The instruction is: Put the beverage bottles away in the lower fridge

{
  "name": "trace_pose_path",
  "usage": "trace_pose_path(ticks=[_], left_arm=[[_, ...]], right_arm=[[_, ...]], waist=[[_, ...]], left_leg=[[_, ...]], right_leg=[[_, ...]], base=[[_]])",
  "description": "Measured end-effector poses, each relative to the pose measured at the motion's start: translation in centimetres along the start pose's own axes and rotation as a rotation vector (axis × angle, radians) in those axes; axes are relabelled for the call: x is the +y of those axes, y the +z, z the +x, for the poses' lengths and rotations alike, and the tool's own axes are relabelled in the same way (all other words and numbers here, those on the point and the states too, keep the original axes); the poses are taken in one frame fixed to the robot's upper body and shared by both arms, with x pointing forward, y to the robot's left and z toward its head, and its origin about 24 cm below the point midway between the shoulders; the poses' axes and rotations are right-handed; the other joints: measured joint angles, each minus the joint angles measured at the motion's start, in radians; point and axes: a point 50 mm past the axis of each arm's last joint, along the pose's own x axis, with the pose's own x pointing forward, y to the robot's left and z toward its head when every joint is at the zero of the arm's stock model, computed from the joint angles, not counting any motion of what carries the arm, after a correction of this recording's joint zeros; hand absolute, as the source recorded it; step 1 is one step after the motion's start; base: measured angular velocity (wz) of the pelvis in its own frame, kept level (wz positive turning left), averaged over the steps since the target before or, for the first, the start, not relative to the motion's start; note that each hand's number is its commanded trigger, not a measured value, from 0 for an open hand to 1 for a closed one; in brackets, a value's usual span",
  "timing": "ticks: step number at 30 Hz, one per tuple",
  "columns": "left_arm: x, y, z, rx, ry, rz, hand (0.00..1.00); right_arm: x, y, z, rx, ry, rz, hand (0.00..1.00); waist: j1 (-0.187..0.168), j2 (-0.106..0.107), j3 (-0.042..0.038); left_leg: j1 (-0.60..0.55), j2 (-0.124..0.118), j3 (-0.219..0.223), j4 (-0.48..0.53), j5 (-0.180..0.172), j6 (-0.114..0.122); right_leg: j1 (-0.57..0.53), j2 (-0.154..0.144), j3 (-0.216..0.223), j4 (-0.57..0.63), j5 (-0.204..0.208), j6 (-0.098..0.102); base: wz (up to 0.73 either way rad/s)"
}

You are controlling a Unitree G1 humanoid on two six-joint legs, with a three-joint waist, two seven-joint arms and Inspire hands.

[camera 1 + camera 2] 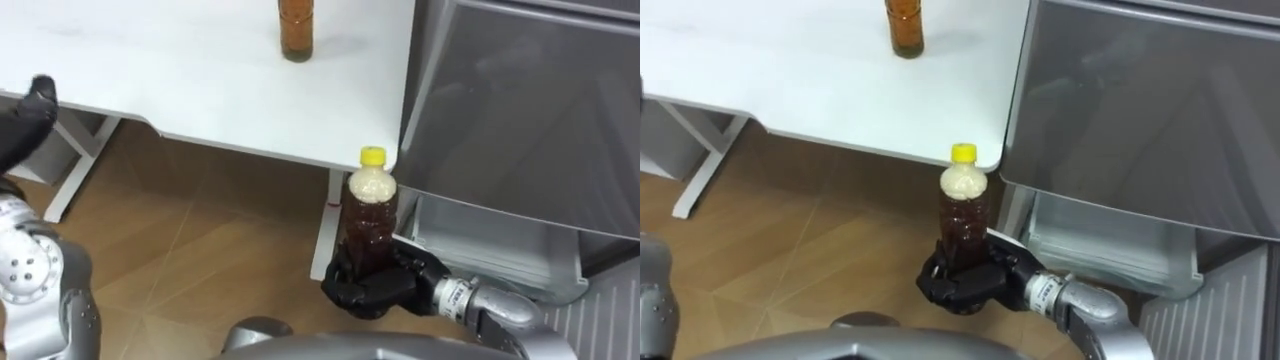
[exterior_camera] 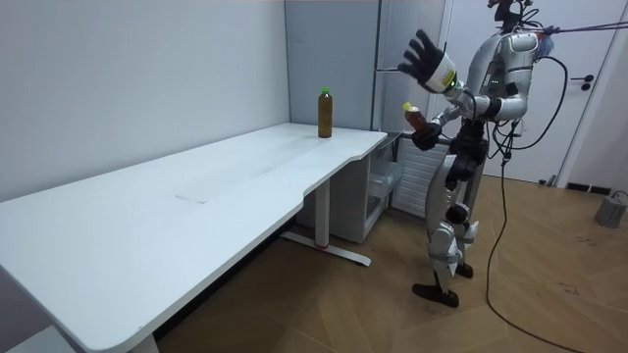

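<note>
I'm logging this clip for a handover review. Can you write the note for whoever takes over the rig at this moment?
Right hand: shut on the yellow-capped bottle, held upright by the table's corner, in front of the fridge.
Left hand: open, raised high, holding nothing.
Second bottle: stands on the white table.
Lower fridge drawer: looks pulled out, no drink visible in it.
Done: one bottle is in hand.
Left: set it in the lower fridge, then fetch the second bottle.
</note>
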Motion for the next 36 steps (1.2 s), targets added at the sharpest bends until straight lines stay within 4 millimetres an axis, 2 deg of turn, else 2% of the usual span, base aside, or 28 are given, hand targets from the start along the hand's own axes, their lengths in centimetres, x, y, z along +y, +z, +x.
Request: trace_pose_path(ticks=[1,4,5,7,8,10,13,17,21,27,36], left_arm=[[0.4,-1.2,0.0,0.056,0.012,0.024,0.0],[2.1,-7.5,-1.9,0.339,0.008,0.215,0.0],[2.4,-8.4,-2.3,0.383,-0.001,0.249,0.0],[3.6,-11.5,-4.1,0.539,-0.046,0.369,0.0],[4.2,-12.1,-4.5,0.58,-0.052,0.393,0.0],[6.7,-14.2,-6.0,0.732,-0.046,0.48,0.0],[8.8,-15.5,-7.6,0.858,-0.067,0.583,0.0],[9.5,-16.3,-8.7,0.915,-0.21,0.776,0.0],[8.1,-17.0,-9.2,0.94,-0.437,0.963,0.0],[6.2,-17.4,-9.2,0.947,-0.601,1.092,0.0],[6.4,-17.7,-9.9,0.999,-0.709,1.149,0.0]], right_arm=[[0.0,0.1,0.1,-0.002,-0.004,0.002,1.0],[-0.1,0.3,0.3,-0.006,-0.029,0.007,1.0],[-0.1,0.3,0.3,-0.005,-0.033,0.013,1.0],[-0.1,0.4,0.6,-0.004,-0.035,0.038,1.0],[-0.1,0.5,0.7,0.0,-0.032,0.037,1.0],[-0.3,1.0,0.9,-0.007,-0.028,0.047,1.0],[-0.4,1.4,1.0,-0.031,-0.028,0.062,1.0],[-0.4,1.8,1.2,-0.049,-0.018,0.077,1.0],[-0.6,2.4,1.4,-0.059,-0.02,0.066,1.0],[-0.9,2.3,1.2,-0.045,-0.038,0.067,1.0],[-2.0,2.6,0.5,-0.077,-0.091,0.094,1.0]], waist=[[-0.001,-0.001,0.0002],[-0.002,-0.009,0.0019],[-0.004,-0.01,0.0024],[-0.003,-0.011,0.0034],[-0.005,-0.01,0.0036],[-0.016,-0.012,0.0038],[-0.034,-0.014,0.0037],[-0.06,-0.02,0.0059],[-0.101,-0.021,0.0057],[-0.153,-0.021,0.0052],[-0.196,-0.012,0.0033]], left_leg=[[0.0,0.0,0.001,0.001,0.0,0.0],[-0.001,0.001,0.002,0.002,-0.001,0.0],[0.0,0.001,0.003,0.002,-0.001,0.001],[-0.007,0.003,0.009,-0.002,-0.001,0.001],[-0.01,0.005,0.013,-0.004,-0.001,0.0],[-0.009,0.009,0.028,-0.01,-0.001,0.0],[-0.02,0.009,0.031,-0.008,-0.001,0.0],[-0.025,0.009,0.032,-0.008,0.0,0.0],[-0.032,0.009,0.033,-0.007,0.0,0.0],[-0.052,0.01,0.037,-0.001,0.0,0.0],[-0.051,0.013,0.048,0.007,-0.002,0.002]], right_leg=[[0.0,0.0,0.001,0.0,0.0,0.0],[-0.002,0.0,0.002,0.001,0.0,0.0],[-0.002,0.0,0.002,0.001,0.0,0.0],[-0.01,0.001,0.007,0.004,0.001,-0.001],[-0.014,0.002,0.011,0.004,0.001,-0.001],[-0.021,0.004,0.026,0.004,0.003,-0.004],[-0.033,0.004,0.028,0.005,0.003,-0.004],[-0.035,0.004,0.028,0.003,0.004,-0.005],[-0.036,0.004,0.028,0.004,0.004,-0.004],[-0.06,0.004,0.03,0.016,0.005,-0.004],[-0.065,0.004,0.045,0.026,0.005,-0.004]], base=[[0.0],[0.0],[0.0],[-0.08],[-0.18],[-0.18],[-0.03],[0.0],[0.0],[-0.01],[-0.03]])
